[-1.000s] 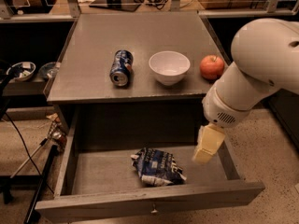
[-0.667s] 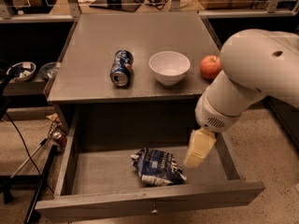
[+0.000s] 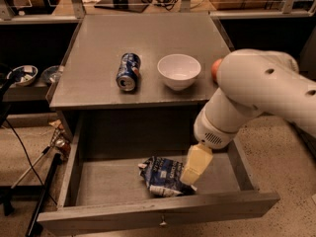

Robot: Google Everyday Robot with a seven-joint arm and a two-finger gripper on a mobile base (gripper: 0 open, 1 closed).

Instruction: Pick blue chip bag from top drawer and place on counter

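Note:
The blue chip bag (image 3: 162, 177) lies crumpled on the floor of the open top drawer (image 3: 103, 181), near its front middle. My gripper (image 3: 194, 166) reaches down into the drawer from the right and its pale tip is at the bag's right edge. The jaws show below the big white arm. The grey counter (image 3: 143, 38) lies above the drawer.
On the counter lie a blue soda can (image 3: 128, 71) on its side, a white bowl (image 3: 178, 71) and a red apple (image 3: 216, 69) mostly hidden behind my arm. A side shelf at left holds bowls (image 3: 22, 74). Cables and a stand leg (image 3: 42, 181) are on the floor at left.
My arm has swung left and lower into the drawer, so the gripper now reaches the bag's right edge. The arm now covers most of the apple. The bag has not moved.

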